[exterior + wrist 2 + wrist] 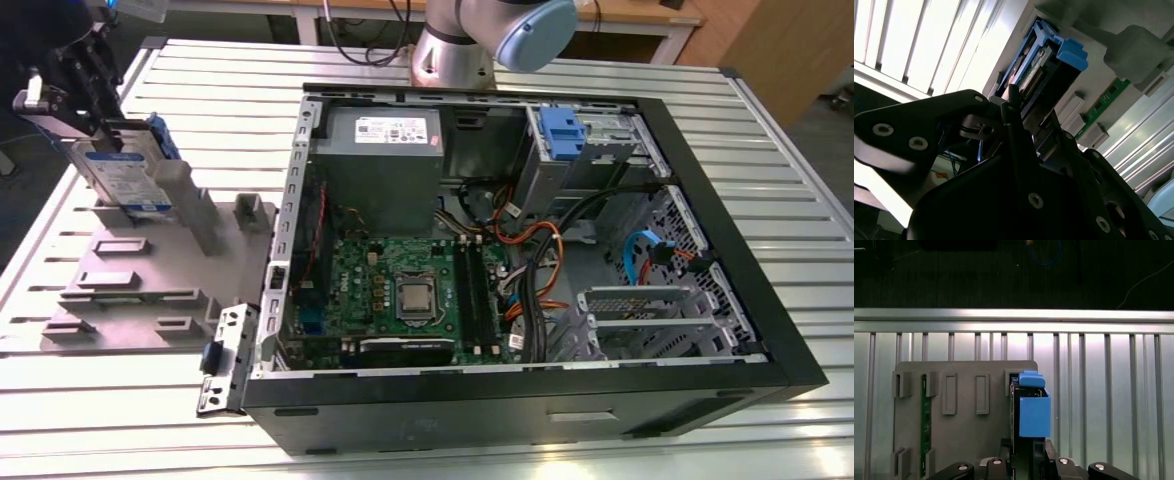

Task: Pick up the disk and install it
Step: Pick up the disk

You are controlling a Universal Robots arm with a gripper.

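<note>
The disk (124, 172), silver-grey with a blue-and-white label and blue side rails, stands on edge at the far end of the grey fixture plate (134, 290), at the exterior view's left. My gripper (96, 130) comes down on the disk's top end and looks shut on the disk. In the first wrist view the disk (1032, 407) sticks out from between the black fingers (1004, 444), blue rail facing the camera. The second wrist view shows the disk (1046, 62) just beyond the fingertips. Whether the disk's lower end still rests in its slot cannot be told.
An open computer case (747, 300) lies on the slatted metal table (801, 130), with a grey power-supply box (380, 150), a motherboard (400, 285) and a drive cage with a blue tab (558, 135). A green memory stick (924, 415) stands in the fixture. The arm's base (461, 45) rises behind the case.
</note>
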